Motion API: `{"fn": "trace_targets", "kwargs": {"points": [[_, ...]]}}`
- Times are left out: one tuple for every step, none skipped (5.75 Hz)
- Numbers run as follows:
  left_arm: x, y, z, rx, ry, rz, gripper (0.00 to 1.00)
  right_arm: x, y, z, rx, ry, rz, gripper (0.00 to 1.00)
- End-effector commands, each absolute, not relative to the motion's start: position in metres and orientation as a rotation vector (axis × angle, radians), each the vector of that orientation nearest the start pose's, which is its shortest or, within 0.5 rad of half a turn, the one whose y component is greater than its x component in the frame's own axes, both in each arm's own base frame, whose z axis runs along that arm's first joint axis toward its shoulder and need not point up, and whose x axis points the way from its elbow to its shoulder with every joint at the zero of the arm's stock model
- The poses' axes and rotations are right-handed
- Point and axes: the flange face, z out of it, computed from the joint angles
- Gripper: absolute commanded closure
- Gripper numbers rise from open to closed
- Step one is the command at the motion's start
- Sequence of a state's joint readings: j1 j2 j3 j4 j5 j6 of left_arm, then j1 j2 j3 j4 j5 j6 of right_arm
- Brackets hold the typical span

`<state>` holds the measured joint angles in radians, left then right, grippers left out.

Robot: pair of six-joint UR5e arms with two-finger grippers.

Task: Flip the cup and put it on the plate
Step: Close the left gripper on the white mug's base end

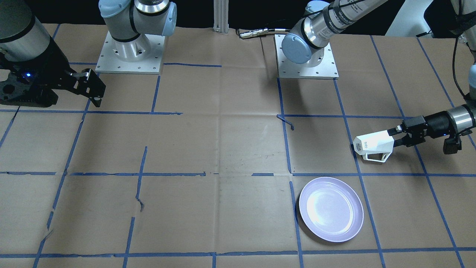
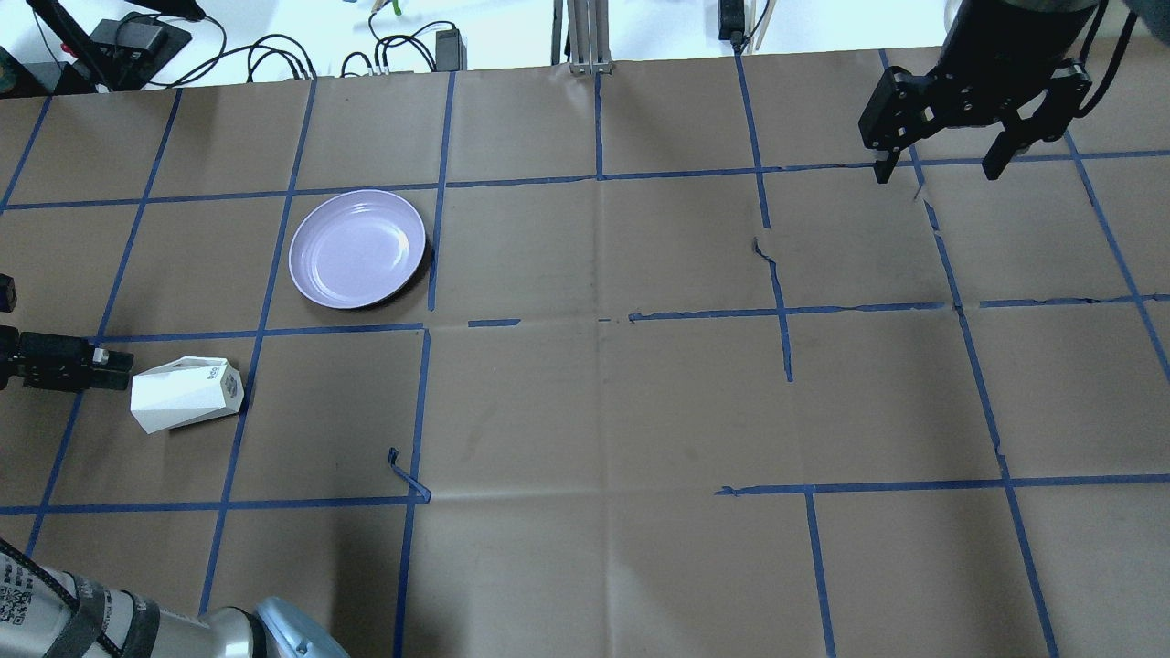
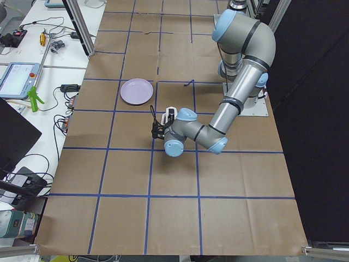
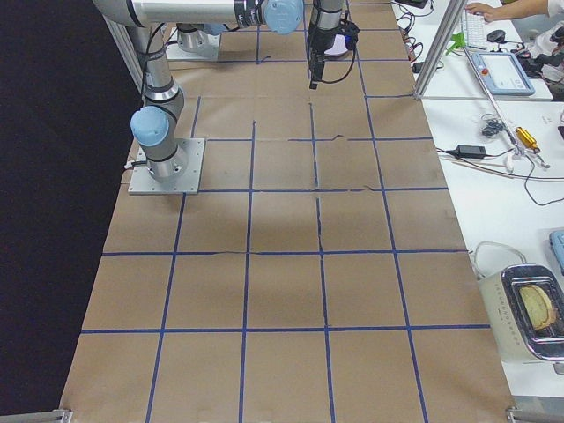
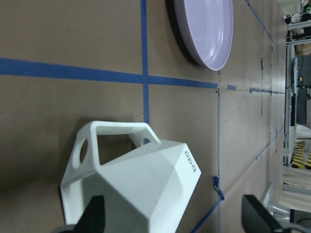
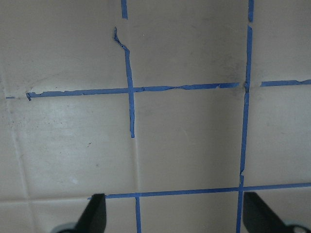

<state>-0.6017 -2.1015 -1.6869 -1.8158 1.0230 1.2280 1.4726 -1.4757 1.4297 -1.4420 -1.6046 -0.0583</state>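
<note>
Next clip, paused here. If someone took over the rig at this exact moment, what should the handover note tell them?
Left claw: open, tilted down and low, fingers at the wide mouth of the cup, not clamped on it.
Right claw: open and empty, hanging over bare table on the other side.
Cup: on its side, apparently resting on the table, mouth toward the left claw, apart from the plate.
Plate: empty, one grid square farther from the robot than the cup.
Done: cup not yet gripped, nothing on the plate.
Left: close on the cup, flip it, set it on the plate.
</note>
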Motion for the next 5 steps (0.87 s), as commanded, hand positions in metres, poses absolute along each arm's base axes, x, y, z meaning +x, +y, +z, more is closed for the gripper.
{"fn": "trace_targets", "kwargs": {"points": [[0.320, -0.445, 0.147, 0.025, -2.056, 0.031, 0.46, 0.078, -0.533, 0.496, 0.061, 3.165, 0.135, 0.00], [0.320, -0.446, 0.149, 0.037, -2.046, 0.033, 0.75, 0.078, -0.533, 0.496, 0.061, 3.165, 0.135, 0.00], [0.325, -0.451, 0.158, 0.036, -2.067, 0.044, 0.95, 0.078, -0.533, 0.496, 0.061, 3.165, 0.135, 0.00], [0.326, -0.457, 0.174, 0.022, -2.097, 0.067, 1.00, 0.078, -0.533, 0.496, 0.061, 3.165, 0.135, 0.00], [0.328, -0.468, 0.211, 0.038, -2.148, 0.113, 1.00, 0.078, -0.533, 0.496, 0.061, 3.165, 0.135, 0.00]]}}
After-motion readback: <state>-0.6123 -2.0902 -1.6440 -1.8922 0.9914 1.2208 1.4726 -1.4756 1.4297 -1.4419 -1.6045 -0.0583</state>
